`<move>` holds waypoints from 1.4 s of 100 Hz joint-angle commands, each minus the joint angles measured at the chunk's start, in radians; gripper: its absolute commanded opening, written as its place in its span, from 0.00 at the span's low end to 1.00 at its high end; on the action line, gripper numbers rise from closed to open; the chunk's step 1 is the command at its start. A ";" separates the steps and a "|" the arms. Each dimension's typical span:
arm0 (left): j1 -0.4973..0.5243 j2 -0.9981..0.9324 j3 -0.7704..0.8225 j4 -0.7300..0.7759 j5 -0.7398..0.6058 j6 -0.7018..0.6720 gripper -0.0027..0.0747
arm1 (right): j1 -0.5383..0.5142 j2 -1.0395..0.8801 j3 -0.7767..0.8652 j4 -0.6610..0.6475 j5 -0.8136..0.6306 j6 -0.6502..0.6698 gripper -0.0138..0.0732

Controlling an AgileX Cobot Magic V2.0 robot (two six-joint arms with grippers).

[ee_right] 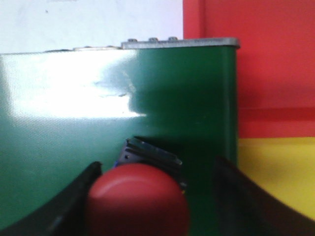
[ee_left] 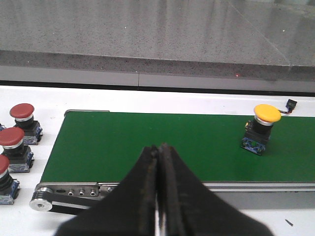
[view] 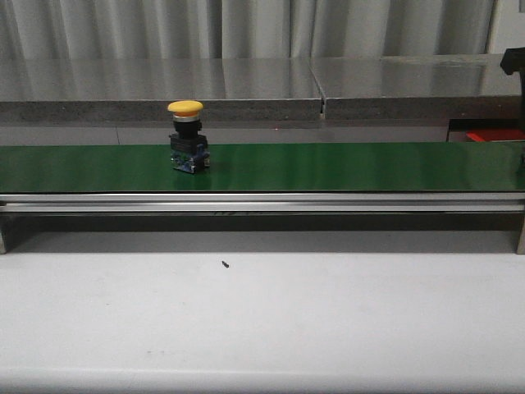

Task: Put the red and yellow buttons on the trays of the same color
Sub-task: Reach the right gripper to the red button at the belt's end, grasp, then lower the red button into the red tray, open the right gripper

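Observation:
A yellow button (view: 185,107) on a black and blue base stands upright on the green conveyor belt (view: 328,167), left of centre. The left wrist view also shows this yellow button (ee_left: 266,113). My left gripper (ee_left: 158,147) hangs shut and empty over the belt's near edge, well apart from it. A red button (ee_right: 138,206) stands at the belt's end between the fingers of my open right gripper (ee_right: 157,164); one finger (ee_right: 83,189) is close beside the cap, the other stands apart. The red tray (ee_right: 266,64) and yellow tray (ee_right: 278,172) lie just past the belt's end.
Three more red buttons (ee_left: 21,111) stand on the white table beside the belt's other end. A grey stone ledge (view: 246,90) runs behind the belt. A strip of the red tray (view: 495,135) and part of my right arm (view: 513,61) show at the far right.

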 commanded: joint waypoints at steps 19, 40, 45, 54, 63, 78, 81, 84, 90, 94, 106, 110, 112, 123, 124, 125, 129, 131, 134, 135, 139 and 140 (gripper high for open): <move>-0.009 -0.003 -0.027 -0.015 -0.075 -0.006 0.01 | -0.005 -0.030 -0.145 0.008 0.045 -0.035 0.25; -0.009 -0.003 -0.027 -0.015 -0.077 -0.006 0.01 | -0.085 0.023 -0.352 -0.013 0.104 -0.035 0.25; -0.009 -0.003 -0.027 -0.015 -0.079 -0.006 0.01 | -0.112 0.064 -0.407 -0.014 0.125 -0.037 0.25; -0.009 -0.003 -0.027 -0.015 -0.079 -0.006 0.01 | -0.153 0.128 -0.490 -0.013 0.151 -0.043 0.25; -0.009 -0.003 -0.027 -0.015 -0.079 -0.006 0.01 | -0.181 0.192 -0.546 -0.013 0.166 -0.045 0.25; -0.009 -0.003 -0.027 -0.015 -0.079 -0.006 0.01 | -0.192 0.275 -0.590 -0.018 0.136 -0.055 0.25; -0.009 -0.003 -0.027 -0.015 -0.079 -0.006 0.01 | -0.192 0.286 -0.594 -0.018 0.128 -0.055 0.25; -0.009 -0.003 -0.027 -0.015 -0.079 -0.006 0.01 | -0.192 0.297 -0.597 -0.018 0.118 -0.055 0.25; -0.009 -0.003 -0.027 -0.015 -0.079 -0.006 0.01 | -0.192 0.317 -0.597 -0.018 0.100 -0.055 0.25; -0.009 -0.003 -0.027 -0.015 -0.079 -0.006 0.01 | -0.192 0.331 -0.597 -0.018 0.090 -0.055 0.25; -0.009 -0.003 -0.027 -0.015 -0.079 -0.006 0.01 | -0.192 0.361 -0.597 -0.018 0.077 -0.055 0.25; -0.009 -0.003 -0.027 -0.015 -0.079 -0.006 0.01 | -0.192 0.367 -0.597 -0.021 0.076 -0.055 0.25; -0.009 -0.003 -0.027 -0.015 -0.079 -0.006 0.01 | -0.192 0.372 -0.597 -0.023 0.076 -0.055 0.25; -0.009 -0.003 -0.027 -0.015 -0.079 -0.006 0.01 | -0.192 0.395 -0.597 -0.028 0.076 -0.055 0.25; -0.009 -0.003 -0.027 -0.015 -0.079 -0.006 0.01 | -0.192 0.396 -0.597 -0.028 0.076 -0.055 0.25; -0.009 -0.003 -0.027 -0.015 -0.079 -0.006 0.01 | -0.192 0.399 -0.597 -0.028 0.076 -0.055 0.25; -0.009 -0.003 -0.027 -0.015 -0.079 -0.006 0.01 | -0.192 0.402 -0.597 -0.028 0.082 -0.055 0.26; -0.009 -0.003 -0.027 -0.015 -0.079 -0.006 0.01 | -0.192 0.402 -0.597 -0.028 0.084 -0.055 0.26; -0.009 -0.003 -0.027 -0.015 -0.079 -0.006 0.01 | -0.192 0.402 -0.597 -0.028 0.084 -0.055 0.28; -0.009 -0.003 -0.027 -0.015 -0.079 -0.006 0.01 | -0.192 0.402 -0.597 -0.028 0.084 -0.055 0.29; -0.009 -0.003 -0.027 -0.015 -0.079 -0.006 0.01 | -0.192 0.402 -0.597 -0.028 0.084 -0.055 0.35; -0.009 -0.003 -0.027 -0.015 -0.079 -0.006 0.01 | -0.192 0.402 -0.599 -0.028 0.084 -0.055 0.37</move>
